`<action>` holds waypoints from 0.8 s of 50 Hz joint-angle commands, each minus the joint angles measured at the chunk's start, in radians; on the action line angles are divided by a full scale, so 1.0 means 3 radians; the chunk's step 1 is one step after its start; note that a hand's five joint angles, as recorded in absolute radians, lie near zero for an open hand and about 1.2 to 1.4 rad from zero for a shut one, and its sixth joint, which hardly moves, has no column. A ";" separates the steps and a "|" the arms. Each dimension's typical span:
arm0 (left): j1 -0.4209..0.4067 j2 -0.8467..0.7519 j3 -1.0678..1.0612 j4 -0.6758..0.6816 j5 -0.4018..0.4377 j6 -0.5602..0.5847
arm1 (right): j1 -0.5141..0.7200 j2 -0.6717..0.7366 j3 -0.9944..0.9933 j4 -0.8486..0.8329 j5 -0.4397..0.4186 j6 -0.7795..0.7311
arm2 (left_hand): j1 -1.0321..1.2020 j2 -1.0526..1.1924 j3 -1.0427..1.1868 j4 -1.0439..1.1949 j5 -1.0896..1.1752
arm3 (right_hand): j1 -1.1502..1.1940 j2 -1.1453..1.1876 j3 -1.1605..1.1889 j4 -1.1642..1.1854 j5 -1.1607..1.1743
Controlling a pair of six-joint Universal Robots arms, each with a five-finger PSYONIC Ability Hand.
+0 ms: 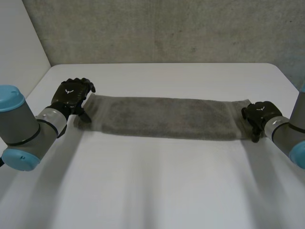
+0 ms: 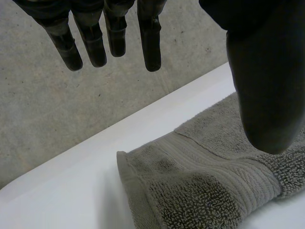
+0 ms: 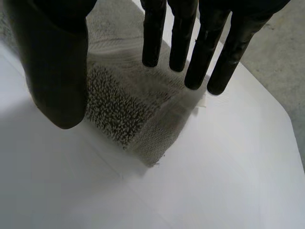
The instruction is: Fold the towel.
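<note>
Towel lies flat mid-bench, long axis running left to right. Left robot hand sits at its left end, right robot hand at its right end. Both spread wide, gripping nothing, the right one lower.

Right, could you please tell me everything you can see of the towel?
The towel is grey-brown terry with a flat woven band near its short ends. It lies flat on the white table as a long, narrow strip, seemingly doubled. The open left hand is at one short end, the open right hand at the other.
</note>
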 commanded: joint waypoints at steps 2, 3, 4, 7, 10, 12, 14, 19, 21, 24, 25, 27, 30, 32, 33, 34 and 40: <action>0.0012 -0.0005 0.0000 -0.0008 0.0005 -0.0007 | -0.0033 0.0146 -0.0054 -0.0153 0.0010 -0.0062 | -0.0214 -0.0173 -0.0209 -0.0225 -0.0128 | 0.0866 0.0826 0.0832 0.0822 0.0795; 0.0017 -0.0005 -0.0010 -0.0008 0.0005 -0.0002 | -0.0043 0.0167 -0.0059 -0.0189 0.0004 -0.0087 | -0.0214 -0.0173 -0.0209 -0.0225 -0.0128 | 0.1273 0.1233 0.1239 0.1229 0.1202; 0.0017 -0.0010 -0.0015 -0.0008 0.0005 -0.0002 | -0.0048 0.0182 -0.0064 -0.0214 0.0004 -0.0118 | -0.0214 -0.0173 -0.0209 -0.0225 -0.0128 | 0.1858 0.1818 0.1824 0.1814 0.1788; 0.0017 -0.0020 -0.0020 -0.0008 0.0005 -0.0002 | -0.0054 0.0197 -0.0079 -0.0225 0.0020 -0.0190 | -0.0214 -0.0173 -0.0209 -0.0225 -0.0128 | 0.2954 0.2914 0.2920 0.2910 0.2884; 0.0017 -0.0020 -0.0020 -0.0008 0.0005 -0.0002 | -0.0104 0.0192 -0.0105 -0.0220 0.0045 -0.0236 | -0.0224 -0.0183 -0.0219 -0.0235 -0.0138 | 0.2957 0.2917 0.2923 0.2912 0.2886; 0.0017 -0.0025 -0.0030 -0.0003 0.0005 -0.0002 | -0.0191 0.0172 -0.0115 -0.0194 0.0050 -0.0256 | -0.0214 -0.0174 -0.0209 -0.0225 -0.0128 | 0.2957 0.2917 0.2923 0.2912 0.2886; 0.0017 -0.0030 -0.0030 0.0007 0.0005 -0.0002 | -0.0293 0.0152 -0.0120 -0.0189 0.0050 -0.0277 | -0.0224 -0.0183 -0.0219 -0.0235 -0.0138 | 0.2957 0.2917 0.2923 0.2912 0.2886; 0.0017 -0.0035 -0.0035 0.0053 0.0005 -0.0002 | -0.0636 0.0085 -0.0248 -0.0184 0.0035 -0.0430 | -0.0224 -0.0183 -0.0219 -0.0235 -0.0138 | 0.2957 0.2917 0.2923 0.2912 0.2886; 0.0017 -0.0035 -0.0035 0.0058 0.0005 -0.0002 | -0.0749 0.0085 -0.0345 -0.0163 0.0045 -0.0517 | -0.0214 -0.0173 -0.0209 -0.0225 -0.0128 | 0.2957 0.2917 0.2923 0.2912 0.2886; 0.0017 -0.0040 -0.0030 0.0058 0.0005 -0.0002 | -0.0872 0.0070 -0.0596 -0.0087 0.0066 -0.0712 | -0.0214 -0.0173 -0.0209 -0.0225 -0.0128 | 0.2957 0.2917 0.2923 0.2912 0.2886; 0.0017 -0.0040 -0.0035 0.0058 0.0005 -0.0002 | -0.0872 0.0059 -0.0737 -0.0016 0.0071 -0.0777 | -0.0214 -0.0173 -0.0209 -0.0225 -0.0128 | 0.2957 0.2917 0.2923 0.2912 0.2886; 0.0017 -0.0040 -0.0035 0.0058 0.0005 -0.0002 | -0.0846 0.0039 -0.0887 0.0062 0.0081 -0.0809 | -0.0214 -0.0173 -0.0209 -0.0225 -0.0128 | 0.2957 0.2917 0.2923 0.2912 0.2886; 0.0017 -0.0045 -0.0035 0.0063 0.0005 -0.0002 | -0.0759 -0.0043 -0.1194 0.0195 0.0096 -0.0778 | -0.0224 -0.0183 -0.0219 -0.0235 -0.0138 | 0.2957 0.2917 0.2923 0.2912 0.2886; 0.0017 -0.0046 -0.0035 0.0063 0.0005 -0.0002 | -0.0626 -0.0074 -0.1327 0.0235 0.0132 -0.0737 | -0.0214 -0.0173 -0.0209 -0.0225 -0.0128 | 0.2957 0.2917 0.2923 0.2912 0.2886; 0.0017 -0.0046 -0.0035 0.0068 0.0000 -0.0002 | -0.0419 -0.0084 -0.1459 0.0256 0.0188 -0.0686 | -0.0214 -0.0173 -0.0209 -0.0225 -0.0128 | 0.2957 0.2917 0.2923 0.2912 0.2886; 0.0012 -0.0046 -0.0035 0.0068 0.0000 -0.0002 | -0.0133 -0.0079 -0.1576 0.0261 0.0249 -0.0661 | -0.0224 -0.0183 -0.0219 -0.0235 -0.0138 | 0.2957 0.2917 0.2923 0.2912 0.2886; 0.0012 -0.0046 -0.0051 0.0068 0.0000 -0.0002 | 0.0713 -0.0017 -0.1756 0.0266 0.0383 -0.0666 | -0.0224 -0.0183 -0.0219 -0.0235 -0.0138 | 0.2957 0.2917 0.2923 0.2912 0.2886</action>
